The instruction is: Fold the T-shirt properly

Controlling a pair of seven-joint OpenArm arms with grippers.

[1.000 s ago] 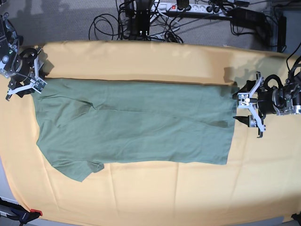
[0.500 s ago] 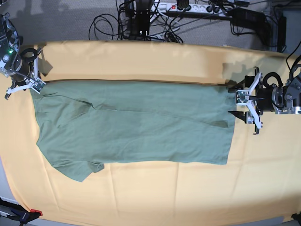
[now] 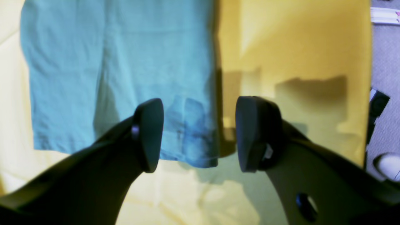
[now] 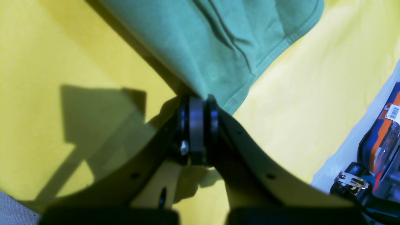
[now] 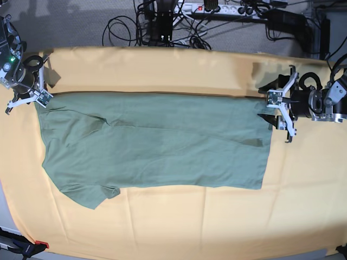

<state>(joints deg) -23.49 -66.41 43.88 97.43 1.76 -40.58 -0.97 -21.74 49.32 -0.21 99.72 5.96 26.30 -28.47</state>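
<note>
I see the T-shirt (image 5: 157, 143) lying flat across the yellow-orange cloth (image 5: 179, 222), folded lengthwise. My right gripper (image 4: 200, 125) is pressed together, pinching the shirt's corner at the sleeve end. My left gripper (image 3: 200, 134) hangs with its jaws spread wide, straddling the hem corner at the opposite end, the fingertips (image 3: 150, 134) off the fabric

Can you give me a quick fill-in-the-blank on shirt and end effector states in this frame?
1. The right end effector is ____ on a corner of the T-shirt.
2. The left end effector has its jaws ____.
3. The T-shirt lies on a ____ cloth.

Missing: shut; open; yellow-orange
</note>
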